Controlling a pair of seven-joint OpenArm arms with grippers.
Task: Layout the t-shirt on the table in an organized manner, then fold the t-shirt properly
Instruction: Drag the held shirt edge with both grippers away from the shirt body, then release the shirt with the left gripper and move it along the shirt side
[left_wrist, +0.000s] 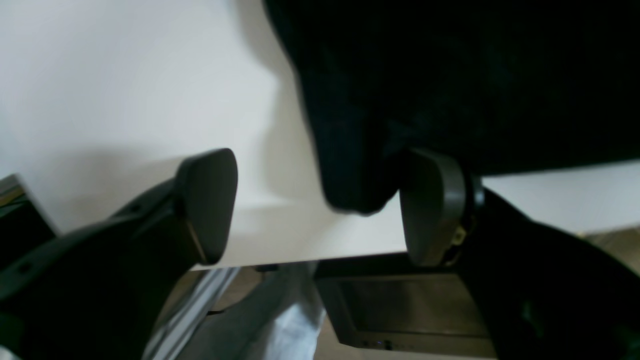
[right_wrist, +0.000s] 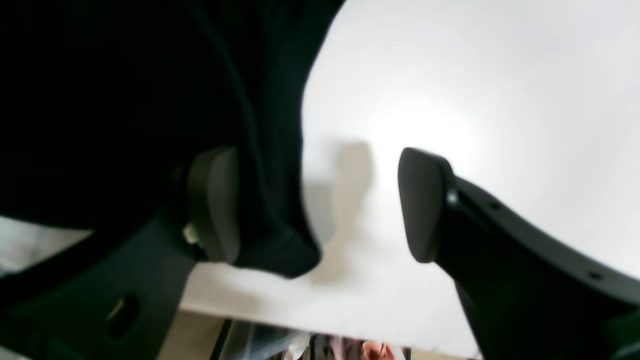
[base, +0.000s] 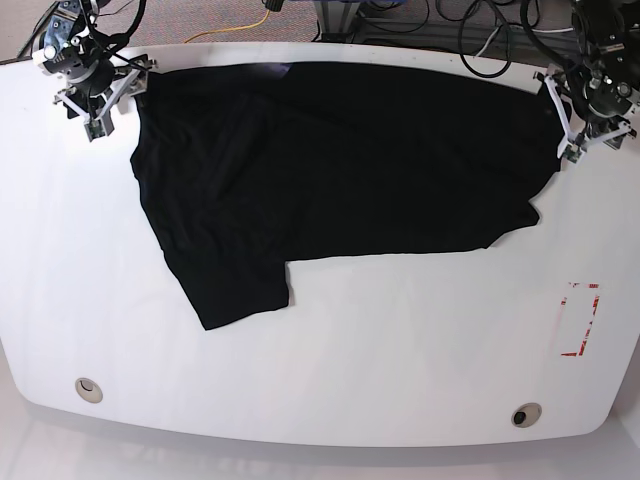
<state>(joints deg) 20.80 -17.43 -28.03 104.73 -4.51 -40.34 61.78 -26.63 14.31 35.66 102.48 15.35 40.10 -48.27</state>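
- The t-shirt (base: 340, 170) is plain black cloth, spread flat over the far half of the tabletop (base: 320, 370), lengthwise from side to side in the base view.
- One short sleeve juts toward the near edge at that view's left; the cloth around it shows soft wrinkles.
- A small purplish patch shows at its far edge.
- In each wrist view a black corner of it (left_wrist: 350, 195) (right_wrist: 280, 255) rests on the white surface near the edge.
- The tabletop is glossy white with rounded corners, two small round holes near its front edge and a red rectangular outline at the base view's right.
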